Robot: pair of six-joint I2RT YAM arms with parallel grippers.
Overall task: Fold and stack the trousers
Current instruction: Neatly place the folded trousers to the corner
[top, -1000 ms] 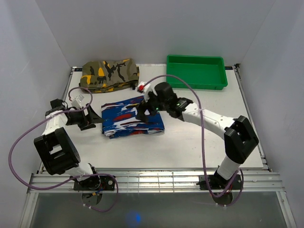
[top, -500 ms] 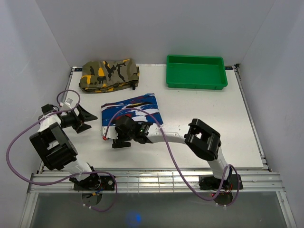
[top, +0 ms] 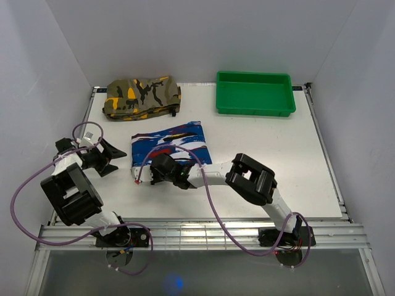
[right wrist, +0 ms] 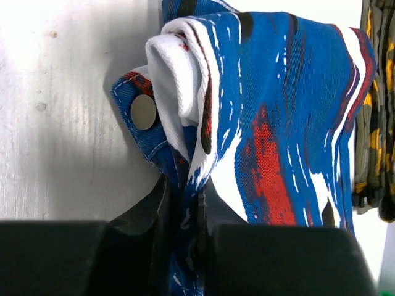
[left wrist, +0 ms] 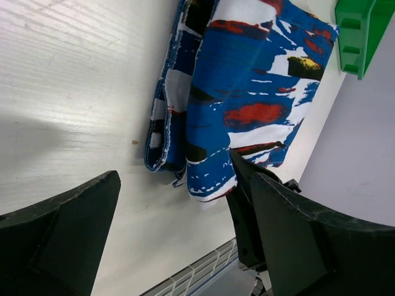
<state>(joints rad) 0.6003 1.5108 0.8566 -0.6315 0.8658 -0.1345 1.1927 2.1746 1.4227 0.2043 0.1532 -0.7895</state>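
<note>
The trousers (top: 176,140) lie folded in the middle of the table, blue with white, red and black streaks. My right gripper (top: 154,172) sits at their near left corner. In the right wrist view it (right wrist: 185,206) is shut on a fold of the trousers (right wrist: 278,105), beside a metal button (right wrist: 143,111) on the waistband. My left gripper (top: 117,158) stands open to the left of the trousers, a short gap away, holding nothing. The left wrist view shows its wide-apart fingers (left wrist: 62,240) facing the trousers (left wrist: 247,74) across bare table.
A folded camouflage garment (top: 142,95) lies at the far left, also at the right edge of the right wrist view (right wrist: 376,123). A green tray (top: 254,92) stands at the far right. White walls enclose the table.
My right arm swung from over the trousers' far side round to their near left corner and shut on the fabric. My left gripper drew back a little to the left, still open.
</note>
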